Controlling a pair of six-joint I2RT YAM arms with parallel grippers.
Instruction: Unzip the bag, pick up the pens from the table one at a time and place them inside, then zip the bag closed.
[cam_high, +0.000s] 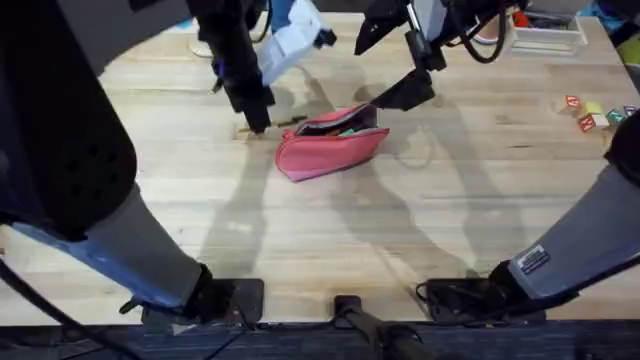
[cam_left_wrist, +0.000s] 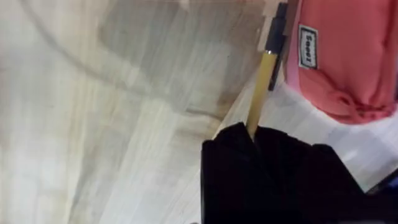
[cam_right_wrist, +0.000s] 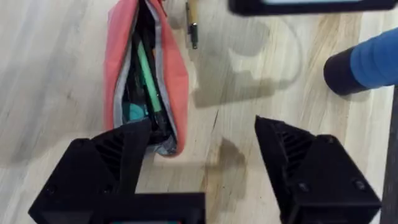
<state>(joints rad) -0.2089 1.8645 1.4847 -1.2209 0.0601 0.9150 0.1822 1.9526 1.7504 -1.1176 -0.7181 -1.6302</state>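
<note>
The coral-pink bag (cam_high: 332, 150) lies on the table (cam_high: 420, 230) with its zipper open. A green pen (cam_right_wrist: 147, 70) rests inside the bag (cam_right_wrist: 177, 74). The yellow-orange pen (cam_left_wrist: 261, 87) lies on the wood just behind the bag (cam_left_wrist: 342, 56), its dark tip toward the pouch. My left gripper (cam_high: 257, 122) is down at the table and shut on that pen's (cam_high: 290, 122) far end. My right gripper (cam_high: 405, 95) hovers open at the bag's right end. In the right wrist view, my right gripper (cam_right_wrist: 205, 149) has one finger (cam_right_wrist: 118, 155) over the pouch's end.
Small coloured blocks (cam_high: 595, 110) lie at the table's far right. A shallow tray (cam_high: 545, 35) stands at the back right and a blue object (cam_high: 295, 40) at the back centre. Bare wood stretches in front of the bag.
</note>
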